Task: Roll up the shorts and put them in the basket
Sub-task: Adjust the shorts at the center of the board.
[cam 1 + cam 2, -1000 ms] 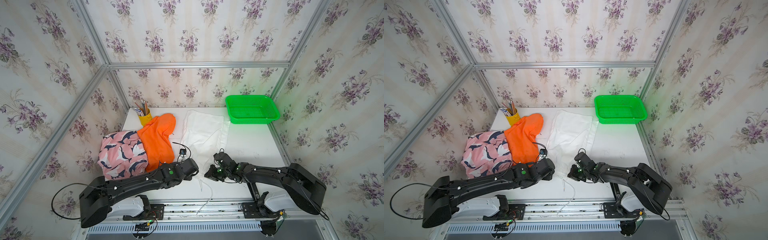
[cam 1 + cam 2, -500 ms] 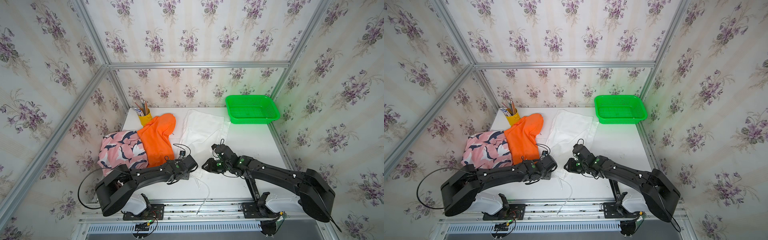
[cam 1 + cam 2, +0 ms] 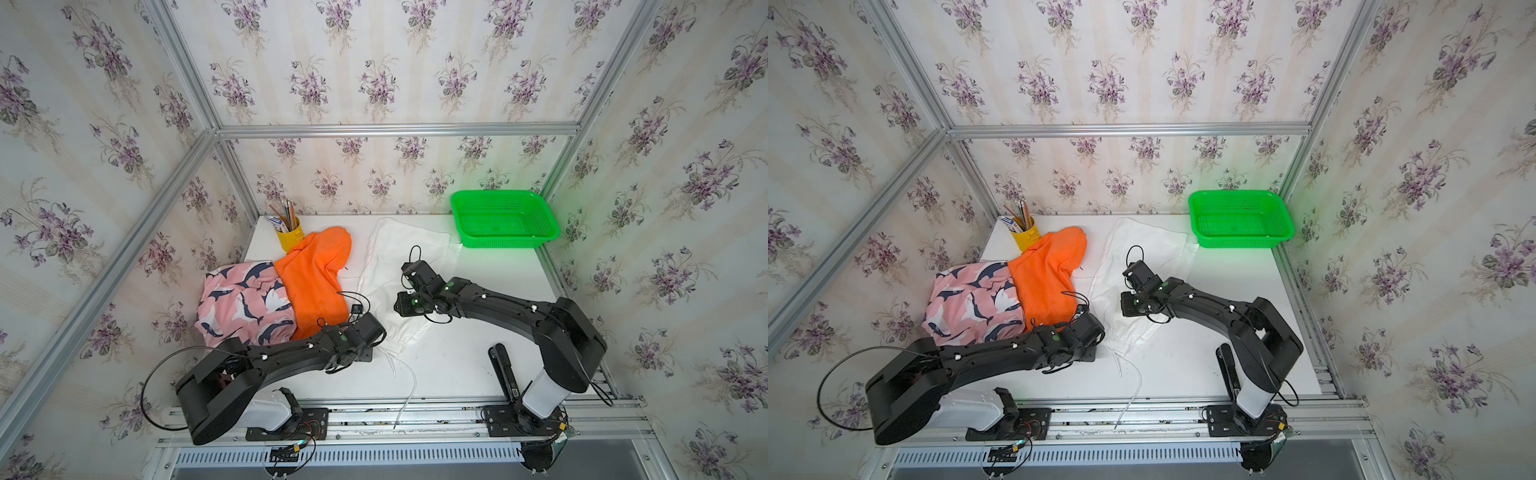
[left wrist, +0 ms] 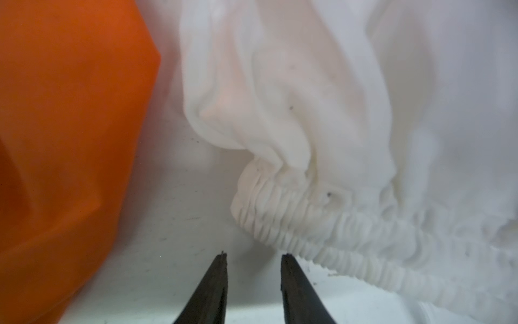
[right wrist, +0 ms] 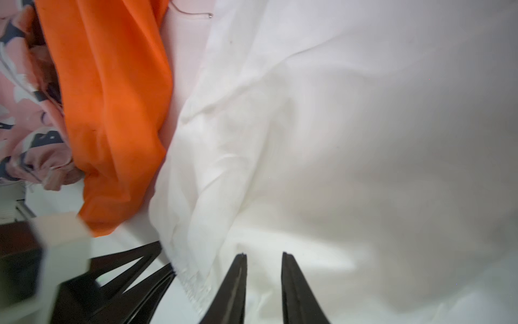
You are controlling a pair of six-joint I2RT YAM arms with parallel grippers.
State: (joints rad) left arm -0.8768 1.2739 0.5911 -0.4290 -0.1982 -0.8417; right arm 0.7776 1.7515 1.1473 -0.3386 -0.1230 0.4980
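Black, narrowly parted and holding nothing, the left pincer [image 4: 254, 254] sits low over bare tabletop [image 4: 173, 230], just short of the gathered elastic waistband [image 4: 322, 224] of the white shorts [image 4: 280, 98]. The right pincer [image 5: 264, 254], likewise slightly apart and empty, hangs over the same garment, clear of the cloth near its middle. The white shorts lie spread lengthwise down the middle of the tabletop, not yet rolled, with their drawstring [image 3: 409, 382] trailing off the near end. Cloth this thin and limp will likely weigh next to nothing, sag when lifted and let its layers slide over one another. The thick, ribbed waistband looks the firmest place to pinch, one pincer toward each corner, to start a roll. Just beside lie the orange shorts [image 3: 316, 282], overlapping the shark-print shorts [image 3: 241, 299]. A green basket [image 3: 505, 218] stands in the far corner.
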